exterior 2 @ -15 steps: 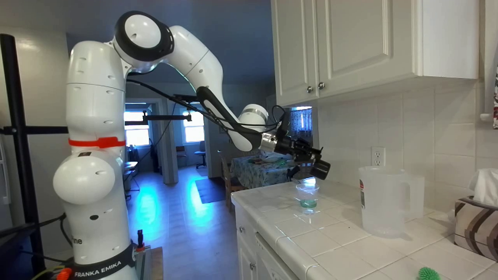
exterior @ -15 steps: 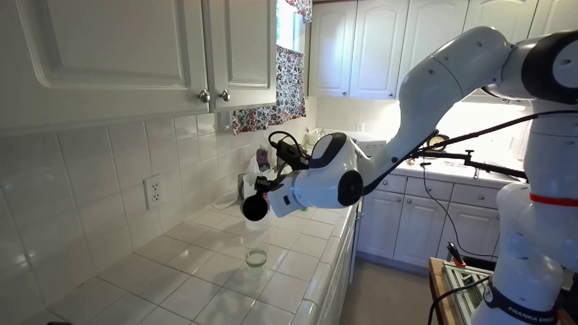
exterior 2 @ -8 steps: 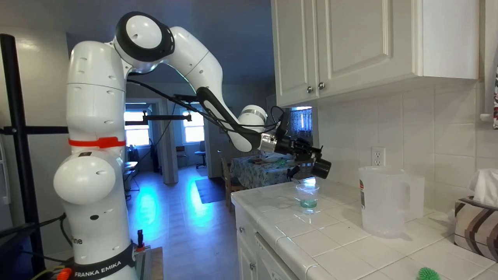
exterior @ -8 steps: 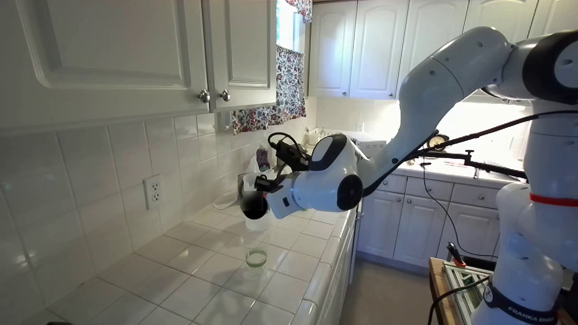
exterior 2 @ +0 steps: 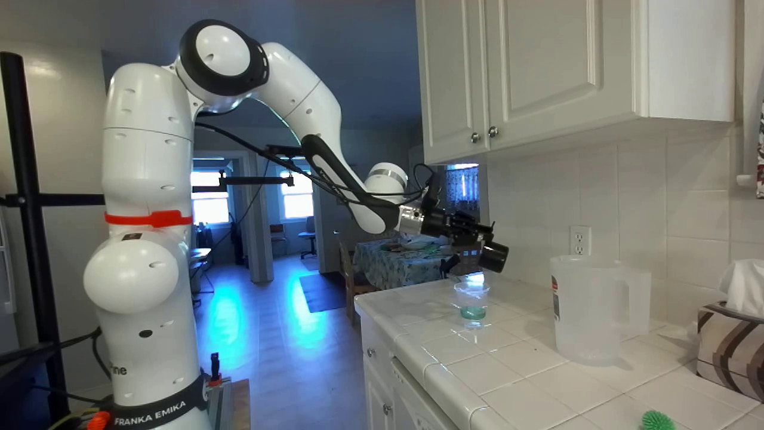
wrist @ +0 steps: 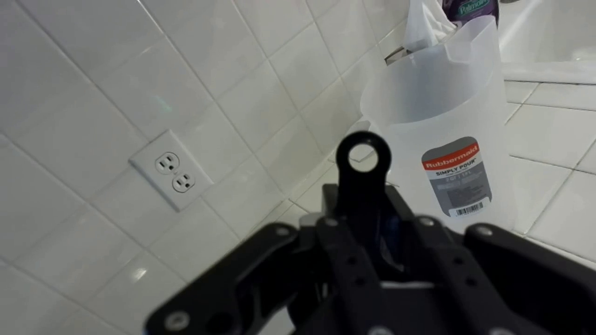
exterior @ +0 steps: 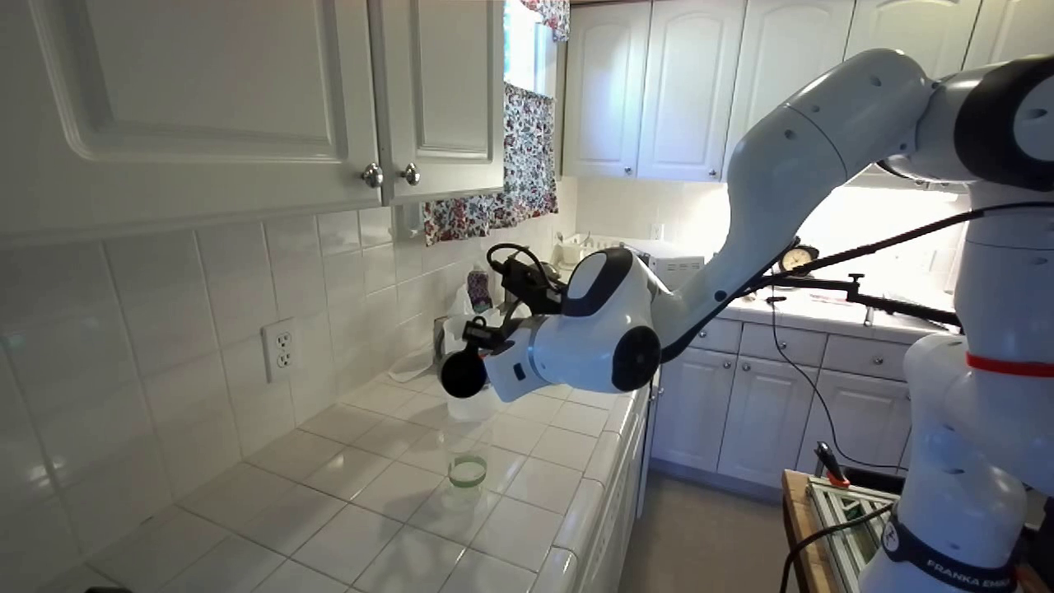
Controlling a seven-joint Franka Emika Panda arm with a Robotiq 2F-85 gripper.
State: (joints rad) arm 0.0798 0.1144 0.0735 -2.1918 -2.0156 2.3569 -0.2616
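Note:
My gripper (wrist: 363,200) is shut on a black cup-like scoop (wrist: 363,153). Its holed handle end sticks up between the fingers in the wrist view. The scoop's round cup hangs tilted beyond the gripper (exterior 2: 474,234) in an exterior view (exterior 2: 493,257); it shows as a black disc in an exterior view (exterior: 464,375). What is inside the scoop is hidden. A clear cup with a green lower part (exterior 2: 473,301) stands upright on the counter below the gripper, apart from it; it also shows in an exterior view (exterior: 467,472).
A translucent pitcher (exterior 2: 588,310) stands on the tiled counter (exterior 2: 525,358), also in the wrist view (wrist: 437,111). A tissue box (exterior 2: 734,346) and a green spiky item (exterior 2: 656,420) lie nearer that camera. Upper cabinets (exterior 2: 537,71) overhang. A wall outlet (wrist: 171,170) is behind.
My wrist has sunk slightly, and the black scoop has tipped up a little at its far end. The clear cup and the pitcher have not moved.

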